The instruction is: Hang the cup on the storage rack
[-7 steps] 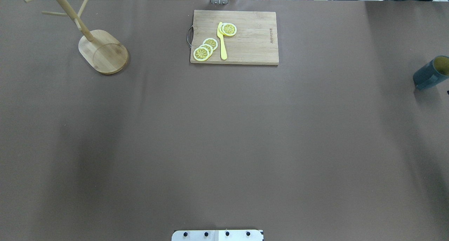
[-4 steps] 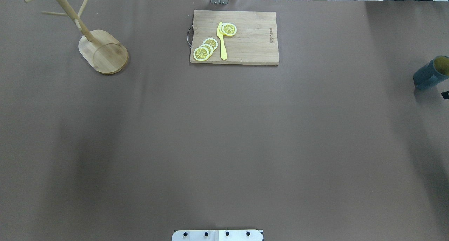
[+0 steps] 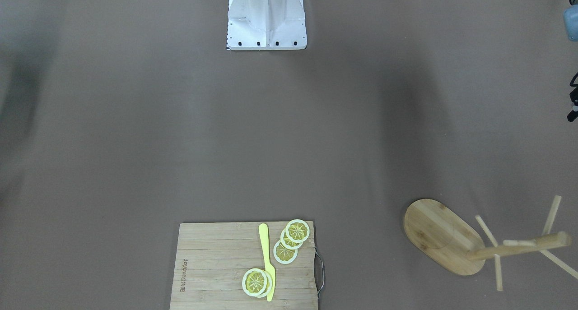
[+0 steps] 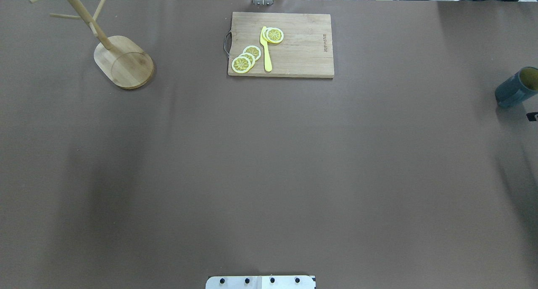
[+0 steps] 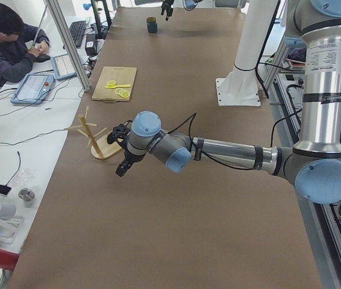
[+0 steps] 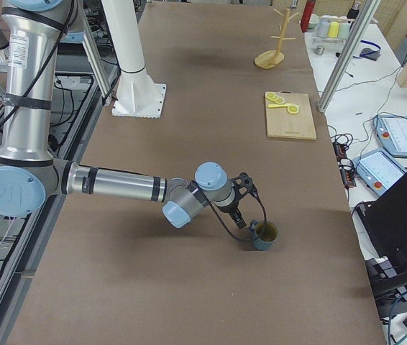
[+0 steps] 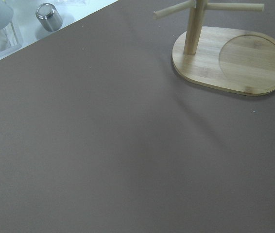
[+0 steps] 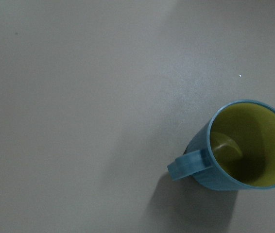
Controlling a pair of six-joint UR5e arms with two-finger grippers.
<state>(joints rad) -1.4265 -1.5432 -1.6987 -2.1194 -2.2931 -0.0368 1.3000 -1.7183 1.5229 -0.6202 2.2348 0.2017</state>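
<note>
The dark slate-blue cup (image 4: pixel 515 89) stands upright at the table's far right edge, its olive inside showing. It fills the lower right of the right wrist view (image 8: pixel 244 145), handle toward the view's left. My right gripper (image 6: pixel 240 218) hovers just beside the cup (image 6: pixel 264 234). Only a dark sliver of the gripper (image 4: pixel 533 116) shows overhead, so I cannot tell its state. The bamboo storage rack (image 4: pixel 124 62) stands at the far left with bare pegs. My left gripper (image 5: pixel 122 167) hangs near the rack (image 5: pixel 98 141); its state is unclear. The rack base (image 7: pixel 230 60) shows in the left wrist view.
A wooden cutting board (image 4: pixel 302 49) with lemon slices (image 4: pixel 246 58) and a yellow knife (image 4: pixel 266 49) lies at the far middle. The robot's white base (image 3: pixel 266 16) is at the near edge. An operator (image 5: pixel 8 42) sits beyond the table's far side.
The dark sliver of the right gripper at the overhead view's right edge has crept slightly further in and toward the robot. Cup, rack and board have not moved.
</note>
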